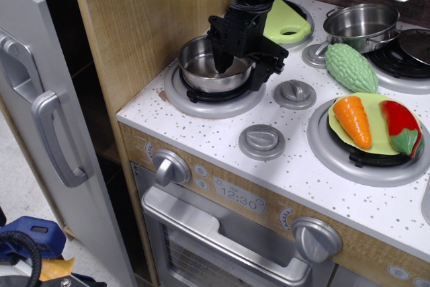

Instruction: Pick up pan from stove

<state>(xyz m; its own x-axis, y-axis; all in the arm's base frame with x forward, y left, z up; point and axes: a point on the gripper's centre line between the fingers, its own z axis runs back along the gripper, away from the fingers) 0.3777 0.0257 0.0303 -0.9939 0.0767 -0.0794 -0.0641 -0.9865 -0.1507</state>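
Note:
The pan (pixel 201 66), a small shiny steel pot, stands on the front-left burner of the stove (pixel 215 132). My black gripper (pixel 242 74) has come down over the pan's right rim. One finger (pixel 222 64) reaches inside the pan and the other (pixel 263 75) hangs outside its right wall. The jaws stand apart, straddling the rim, and the pan rests on the burner.
A wooden cabinet wall rises just left of the pan. A green cutting board (pixel 289 26) lies behind the gripper. A wider steel pot (pixel 361 26), a green gourd (pixel 351 66), and a plate with carrot (pixel 352 120) and pepper (pixel 402 128) sit to the right. Knobs (pixel 294 93) stand in front.

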